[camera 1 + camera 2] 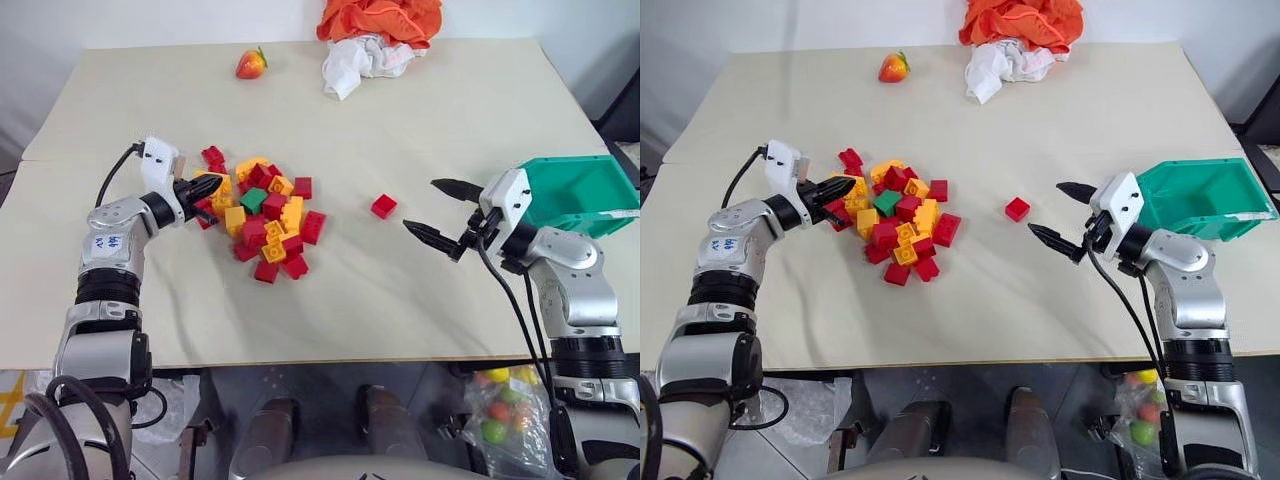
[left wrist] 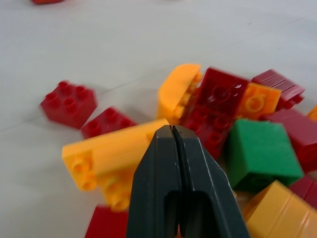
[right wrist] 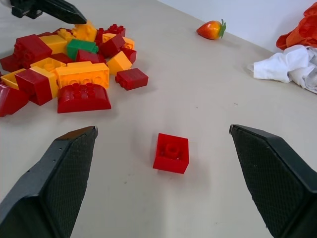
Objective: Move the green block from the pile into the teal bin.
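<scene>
The green block (image 1: 253, 200) sits in the upper middle of the pile (image 1: 262, 222), pretty much surrounded by red and yellow-orange bricks on every side, lying on top rather than buried. The pile itself is on the left-center part of the beige worktop (image 1: 400, 130).

The left hand (image 1: 210, 186) is right at the pile's left edge, fingers pressed tight together with nothing between them. In its wrist view the closed tips are poking at a long yellow-orange brick (image 2: 109, 151), and the green block is just off to one side of them, not touching as far as I can see.

A lone red brick (image 1: 383, 206) lies apart from the pile, out between it and the right hand (image 1: 445, 213). That one is spread wide open, empty, hovering above the worktop and pointing toward the loose brick.

The teal bin (image 1: 585, 195) is right behind the right hand, at the right edge of the worktop, tipped up a bit so you see into its open top.

Further back there's a toy strawberry (image 1: 251, 64) and a bunched-up orange and white cloth (image 1: 375, 35) near the far edge.
</scene>
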Motion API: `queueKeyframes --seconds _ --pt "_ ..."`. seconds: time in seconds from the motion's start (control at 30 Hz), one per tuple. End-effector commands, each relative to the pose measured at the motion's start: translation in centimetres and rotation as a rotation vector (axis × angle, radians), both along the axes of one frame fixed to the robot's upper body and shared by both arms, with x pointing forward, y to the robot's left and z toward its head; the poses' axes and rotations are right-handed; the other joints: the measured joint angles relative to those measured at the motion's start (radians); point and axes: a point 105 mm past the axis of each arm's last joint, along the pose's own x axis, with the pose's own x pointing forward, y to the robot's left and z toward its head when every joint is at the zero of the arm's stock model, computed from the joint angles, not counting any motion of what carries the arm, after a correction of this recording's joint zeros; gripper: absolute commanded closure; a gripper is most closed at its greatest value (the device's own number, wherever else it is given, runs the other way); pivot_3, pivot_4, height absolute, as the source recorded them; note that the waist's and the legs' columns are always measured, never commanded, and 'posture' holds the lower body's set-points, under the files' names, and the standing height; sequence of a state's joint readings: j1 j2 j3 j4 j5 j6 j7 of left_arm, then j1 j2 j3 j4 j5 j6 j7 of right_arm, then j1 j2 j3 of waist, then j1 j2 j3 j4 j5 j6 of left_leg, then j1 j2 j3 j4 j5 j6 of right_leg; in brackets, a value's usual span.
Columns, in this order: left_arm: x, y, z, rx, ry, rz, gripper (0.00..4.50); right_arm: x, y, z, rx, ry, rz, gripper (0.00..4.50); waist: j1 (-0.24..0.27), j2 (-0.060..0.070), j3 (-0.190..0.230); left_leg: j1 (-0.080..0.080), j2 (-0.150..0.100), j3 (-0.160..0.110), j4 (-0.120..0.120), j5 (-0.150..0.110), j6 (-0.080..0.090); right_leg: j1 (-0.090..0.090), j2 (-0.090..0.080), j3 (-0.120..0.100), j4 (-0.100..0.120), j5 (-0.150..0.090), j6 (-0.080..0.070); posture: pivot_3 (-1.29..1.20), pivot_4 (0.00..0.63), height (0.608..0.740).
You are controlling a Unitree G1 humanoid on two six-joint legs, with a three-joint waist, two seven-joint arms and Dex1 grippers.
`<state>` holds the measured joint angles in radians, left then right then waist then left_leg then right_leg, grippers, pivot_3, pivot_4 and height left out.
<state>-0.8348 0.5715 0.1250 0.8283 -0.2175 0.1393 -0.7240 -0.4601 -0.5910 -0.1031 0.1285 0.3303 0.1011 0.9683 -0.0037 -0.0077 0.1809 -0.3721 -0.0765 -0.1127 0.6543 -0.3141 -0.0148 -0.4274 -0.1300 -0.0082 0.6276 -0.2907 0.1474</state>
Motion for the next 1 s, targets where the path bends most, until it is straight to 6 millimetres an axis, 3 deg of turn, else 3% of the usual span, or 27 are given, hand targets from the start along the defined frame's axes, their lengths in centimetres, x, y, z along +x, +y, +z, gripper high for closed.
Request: queueKeyframes --seconds 0.03,0.13,0.27,0.43,0.57,0.73,1.0 --pt "-0.6 -0.5 -0.3 0.017 0.003 -0.056 4.48 0.1 0.5 0.9 -0.006 -0.044 0.027 0.00 0.000 0.000 0.000 0.000 0.000 0.000 0.000 0.000 0.000 0.000 0.000 0.000 0.000 0.000 0.000 0.00 0.150 0.740" --pt "-2.4 -3.3 -2.0 0.032 0.068 -0.238 4.48 0.7 1.0 1.1 -0.006 -0.048 0.049 0.00 -0.001 0.001 0.000 0.000 0.000 0.000 0.000 0.000 0.000 0.000 -0.001 0.000 0.000 0.000 0.000 0.00 0.150 0.740" --pt "-4.4 -4.0 -2.2 0.031 0.104 -0.322 4.48 1.2 1.2 1.4 -0.009 -0.057 0.064 0.00 0.000 0.001 -0.001 0.000 0.001 0.000 0.001 0.000 0.000 0.000 -0.001 0.000 0.000 0.000 0.000 0.00 0.150 0.740" --pt "-6.9 -2.7 -0.6 0.018 0.088 -0.346 4.48 1.5 1.4 1.5 -0.012 -0.058 0.083 0.00 -0.006 0.001 -0.001 0.000 0.002 0.000 0.000 0.000 0.000 0.000 0.000 0.001 0.000 0.000 0.000 0.00 0.150 0.740" --pt "-7.7 -0.1 2.5 -0.019 0.007 -0.262 4.48 1.7 1.6 1.6 -0.013 -0.057 0.097 0.00 -0.010 0.001 -0.001 0.000 0.002 0.000 0.000 0.000 0.000 0.000 0.000 0.001 0.000 0.000 0.000 0.00 0.150 0.740" --pt "-10.2 2.8 3.8 0.005 0.082 -0.182 3.37 1.9 1.7 1.7 -0.016 -0.058 0.110 0.00 -0.024 0.001 -0.001 0.000 0.002 0.000 0.000 0.000 0.000 -0.001 0.000 0.002 0.000 0.000 0.000 0.00 0.150 0.740" --pt "-13.8 4.5 5.6 0.024 0.130 -0.163 0.92 2.0 1.7 1.9 -0.038 -0.047 0.143 0.00 -0.024 0.001 0.000 0.001 0.003 0.001 -0.003 0.000 0.001 -0.001 0.000 0.003 -0.001 0.000 0.000 0.00 0.150 0.740"
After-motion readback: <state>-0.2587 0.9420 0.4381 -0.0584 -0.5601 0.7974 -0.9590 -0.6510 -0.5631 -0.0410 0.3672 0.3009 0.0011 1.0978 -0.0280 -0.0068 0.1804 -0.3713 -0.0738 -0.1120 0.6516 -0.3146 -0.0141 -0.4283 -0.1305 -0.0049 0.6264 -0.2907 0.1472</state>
